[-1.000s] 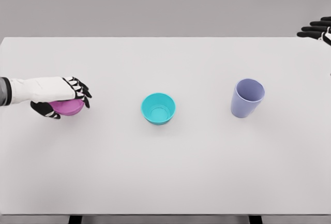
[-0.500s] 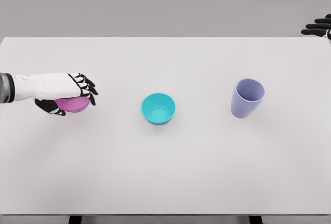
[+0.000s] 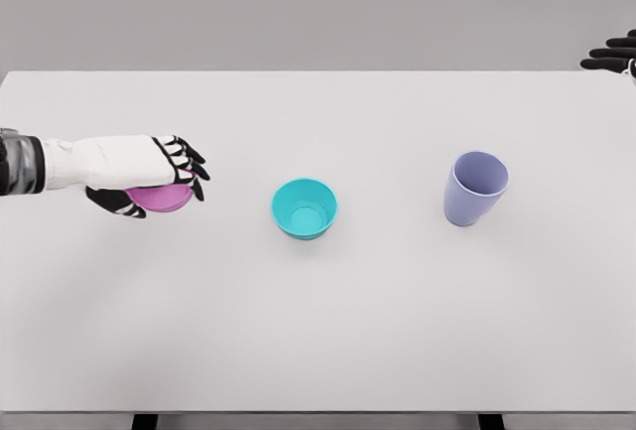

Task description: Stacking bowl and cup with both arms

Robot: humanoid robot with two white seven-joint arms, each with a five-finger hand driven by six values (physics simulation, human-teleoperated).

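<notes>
My left hand [image 3: 159,182] comes in from the left edge and is shut on a pink bowl [image 3: 159,197], fingers over its top and thumb below it. The bowl hangs just above the white table [image 3: 318,331], left of the middle. A teal bowl [image 3: 304,209] sits upright at the table's centre, a hand's width to the right of the pink one. A lavender cup [image 3: 475,189] stands upright further right. My right hand [image 3: 614,54] shows only at the top right corner, fingers spread, holding nothing.
The table's far edge runs along the top against a grey wall. Two dark table legs [image 3: 145,420] show at the bottom edge.
My left hand has carried the pink bowl to the right and slightly upward, closer to the teal bowl. The right hand has drawn a little further out at the corner.
</notes>
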